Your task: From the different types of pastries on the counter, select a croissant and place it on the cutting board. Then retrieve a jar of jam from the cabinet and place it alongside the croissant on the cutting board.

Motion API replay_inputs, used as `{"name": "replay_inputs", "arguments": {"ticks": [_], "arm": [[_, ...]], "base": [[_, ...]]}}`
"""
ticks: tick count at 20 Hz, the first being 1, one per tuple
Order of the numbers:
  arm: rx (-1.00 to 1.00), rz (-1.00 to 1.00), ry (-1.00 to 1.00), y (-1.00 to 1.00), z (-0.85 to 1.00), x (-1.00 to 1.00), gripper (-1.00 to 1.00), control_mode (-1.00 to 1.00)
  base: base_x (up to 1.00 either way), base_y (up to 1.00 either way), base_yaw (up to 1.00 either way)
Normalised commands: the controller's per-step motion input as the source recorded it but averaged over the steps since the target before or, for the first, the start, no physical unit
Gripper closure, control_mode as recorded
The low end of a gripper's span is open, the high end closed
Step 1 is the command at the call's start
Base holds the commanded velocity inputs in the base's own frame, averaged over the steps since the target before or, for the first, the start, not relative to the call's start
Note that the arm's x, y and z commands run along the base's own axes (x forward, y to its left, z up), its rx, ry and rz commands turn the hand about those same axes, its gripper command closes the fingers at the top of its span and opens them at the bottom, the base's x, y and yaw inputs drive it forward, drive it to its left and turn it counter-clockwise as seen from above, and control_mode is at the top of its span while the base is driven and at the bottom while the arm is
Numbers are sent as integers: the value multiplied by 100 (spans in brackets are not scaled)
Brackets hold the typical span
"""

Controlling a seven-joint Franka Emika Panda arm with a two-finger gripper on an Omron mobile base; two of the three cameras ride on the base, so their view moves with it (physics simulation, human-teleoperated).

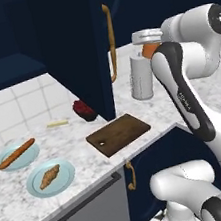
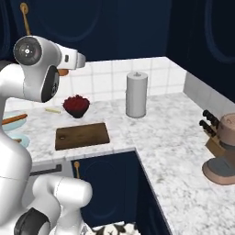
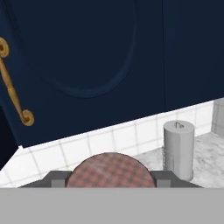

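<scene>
My gripper (image 1: 149, 49) hangs high above the counter (image 1: 16, 208), shut on the jar of jam (image 1: 149, 51), a small orange-red jar. In the hand view its round plaid lid (image 3: 110, 171) sits between my fingertips. The jar also peeks out beside the arm (image 2: 63, 72). The dark brown cutting board (image 1: 118, 134) (image 2: 82, 136) lies bare at the counter's front edge, below and left of the gripper. The croissant (image 1: 49, 176) rests on a pale blue plate (image 1: 66, 179) at the left. The navy cabinet door (image 3: 87, 52) with its brass handle (image 1: 111, 41) (image 3: 13, 89) faces the hand.
A long bread stick (image 1: 16, 153) lies on a second blue plate. A dark bowl of red berries (image 1: 84, 110) (image 2: 76, 105) stands behind the board. A grey paper-towel roll (image 1: 140, 76) (image 2: 136, 94) (image 3: 178, 148) stands beyond the gripper, to its right. A knife block (image 2: 210, 135) and a brown appliance (image 2: 225, 153) occupy the right.
</scene>
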Motion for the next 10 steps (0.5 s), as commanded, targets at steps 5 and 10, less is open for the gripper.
{"name": "replay_inputs", "arguments": {"ticks": [5, 10], "arm": [[0, 0, 0, 0, 0, 0, 100, 100], [0, 0, 0, 0, 0, 0, 100, 100]], "base": [[0, -12, 0], [56, 9, 22]]}}
